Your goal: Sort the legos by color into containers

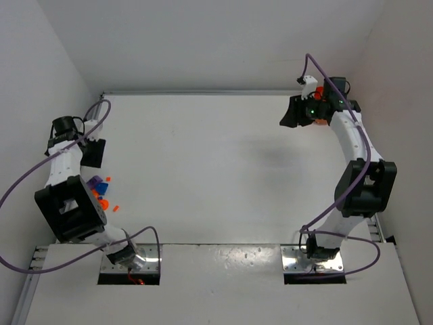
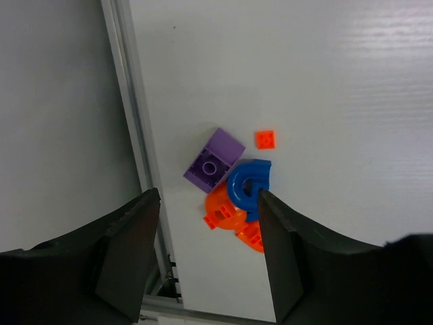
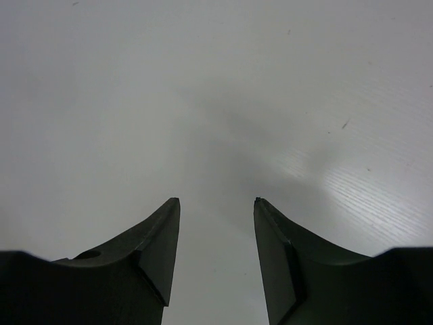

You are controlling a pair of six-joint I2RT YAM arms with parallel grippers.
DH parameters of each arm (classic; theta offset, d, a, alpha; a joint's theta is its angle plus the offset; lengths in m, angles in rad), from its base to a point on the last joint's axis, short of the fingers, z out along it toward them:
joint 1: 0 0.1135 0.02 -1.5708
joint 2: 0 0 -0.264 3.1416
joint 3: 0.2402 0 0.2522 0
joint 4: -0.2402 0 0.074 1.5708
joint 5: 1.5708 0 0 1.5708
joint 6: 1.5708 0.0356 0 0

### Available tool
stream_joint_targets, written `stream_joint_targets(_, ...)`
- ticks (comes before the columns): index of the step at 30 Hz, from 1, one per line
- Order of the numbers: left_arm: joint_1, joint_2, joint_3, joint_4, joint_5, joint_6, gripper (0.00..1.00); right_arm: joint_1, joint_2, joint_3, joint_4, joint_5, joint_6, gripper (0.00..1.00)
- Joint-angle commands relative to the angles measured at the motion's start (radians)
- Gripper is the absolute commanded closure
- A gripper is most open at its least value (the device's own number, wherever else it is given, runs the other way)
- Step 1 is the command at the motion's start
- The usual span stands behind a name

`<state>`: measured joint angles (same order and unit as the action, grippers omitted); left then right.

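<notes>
Several legos lie in a small heap near the table's left edge: a purple brick (image 2: pixel 215 161), a blue curved piece (image 2: pixel 249 183), orange pieces (image 2: pixel 226 210) and a small orange square (image 2: pixel 265 139). From above the heap shows as a blue and purple cluster (image 1: pixel 100 185) with orange bits (image 1: pixel 104 202). My left gripper (image 2: pixel 206 194) hangs open above the heap, and the blue piece shows just by its right fingertip (image 2: pixel 265 203). It holds nothing. At the far right my right gripper (image 3: pixel 216 200) is open over bare table. No containers show clearly.
A metal rail (image 2: pixel 139 135) and the white side wall run close along the left of the heap. An orange patch (image 1: pixel 316 115) shows behind the right wrist (image 1: pixel 298 112); I cannot tell what it is. The back wall stands just beyond.
</notes>
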<state>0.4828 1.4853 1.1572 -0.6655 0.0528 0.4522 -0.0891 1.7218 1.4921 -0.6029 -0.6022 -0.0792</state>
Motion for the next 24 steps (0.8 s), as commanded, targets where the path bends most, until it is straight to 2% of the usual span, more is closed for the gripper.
stream_joint_targets(1,0.042,0.036,0.032,-0.034,0.056,0.183,0.35,0.019,-0.05,-0.01,0.068,-0.041,0.05,0.52)
stream_joint_targets(2,0.065,0.062,0.032,-0.048,0.07,0.242,0.33,0.029,-0.05,-0.01,0.068,-0.041,0.05,0.52)
stream_joint_targets(8,0.115,0.174,0.032,-0.071,0.104,0.365,0.32,0.048,-0.07,-0.042,0.077,-0.031,0.059,0.52)
stream_joint_targets(24,0.137,0.365,0.082,-0.062,0.113,0.41,0.3,0.048,-0.079,-0.07,0.068,-0.002,0.05,0.52)
